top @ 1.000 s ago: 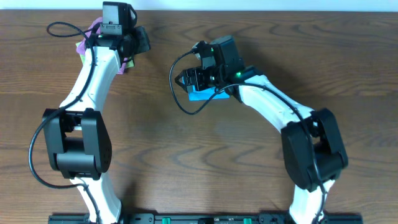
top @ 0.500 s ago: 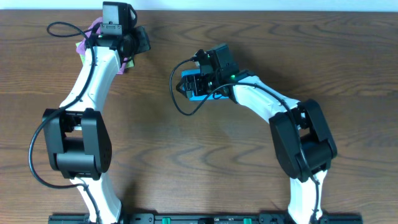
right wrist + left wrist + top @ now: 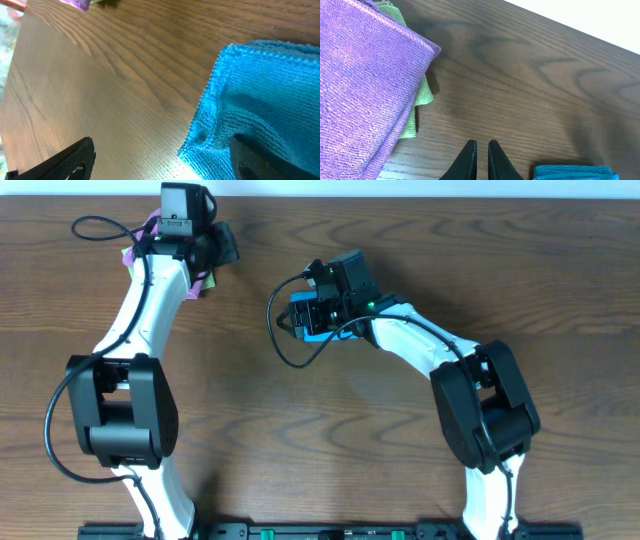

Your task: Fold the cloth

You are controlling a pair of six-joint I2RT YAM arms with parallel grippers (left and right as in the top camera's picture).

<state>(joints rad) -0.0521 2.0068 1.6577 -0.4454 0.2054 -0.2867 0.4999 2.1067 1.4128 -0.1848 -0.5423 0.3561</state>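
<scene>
The cloth is a bright blue terry bundle, folded small, lying on the wooden table. From overhead the cloth shows mostly under my right gripper. My right gripper is open, straddling the cloth's near-left corner: one finger sits over the cloth and the other over bare wood. A strip of the cloth shows at the bottom right of the left wrist view. My left gripper is shut and empty above bare wood, at the table's far left.
A purple cloth lies folded on top of a light green cloth, just left of my left gripper. From overhead both are largely hidden under the left arm. The table's far edge runs along the top.
My right gripper has come down slightly toward the table, and the blue cloth now shows further left beneath it. The left arm has not moved.
</scene>
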